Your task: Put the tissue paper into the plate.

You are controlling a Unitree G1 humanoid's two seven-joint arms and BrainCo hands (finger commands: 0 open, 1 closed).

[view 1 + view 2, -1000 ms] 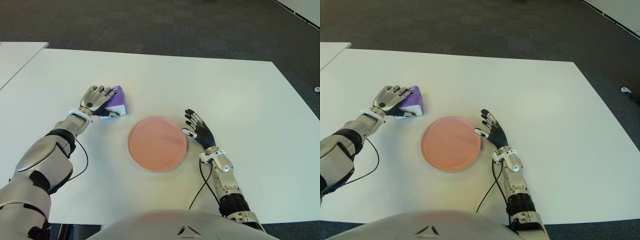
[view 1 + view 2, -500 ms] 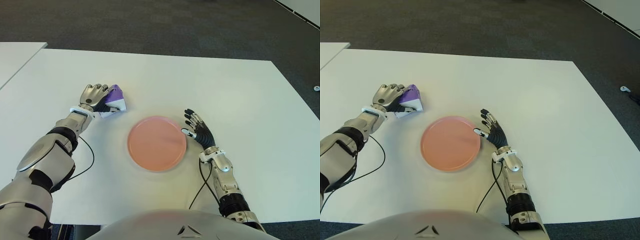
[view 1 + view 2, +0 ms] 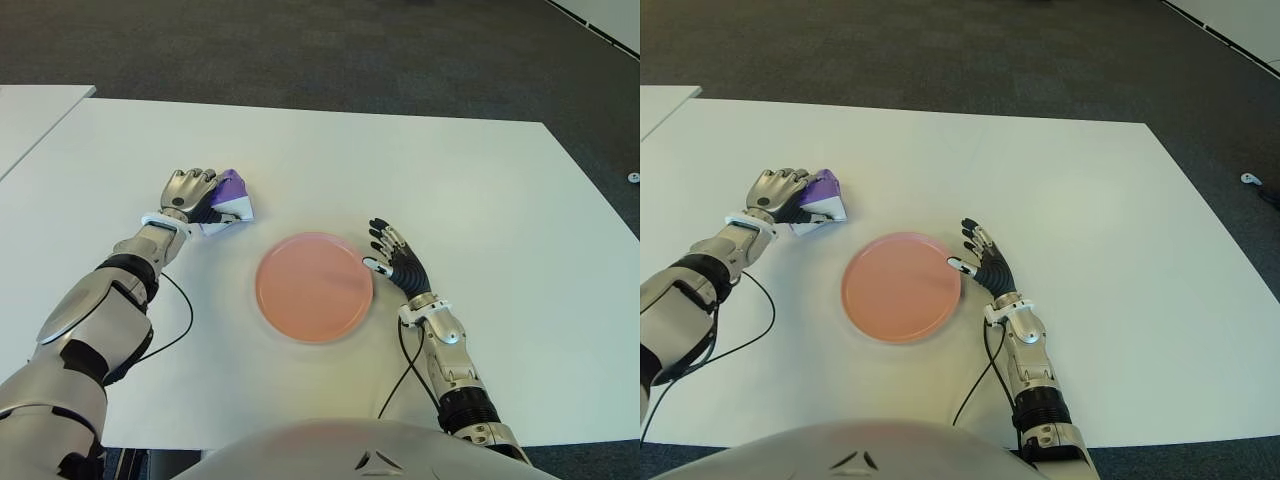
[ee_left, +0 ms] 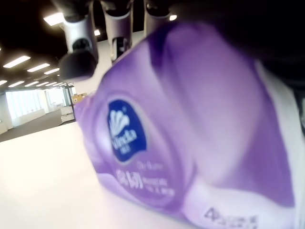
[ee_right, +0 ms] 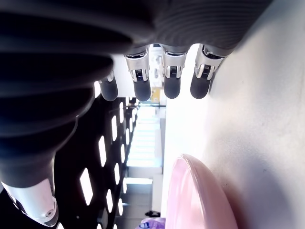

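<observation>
Grasping the tissue pack for the plate

Our left hand (image 3: 190, 194) has its fingers wrapped around the purple tissue pack (image 3: 231, 199), on the white table (image 3: 480, 200) just beyond the empty pink plate (image 3: 314, 287); our right hand (image 3: 396, 259) shows spread, holding nothing, beside the plate's right rim. We should lift the soft pack clear of the rim before lowering it to the centre

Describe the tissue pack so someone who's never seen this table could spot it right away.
On the white table, look left of the pink plate to the left hand, whose fingers curl around the tissue pack. It is a soft purple packet with a white edge, the only purple thing there.
</observation>
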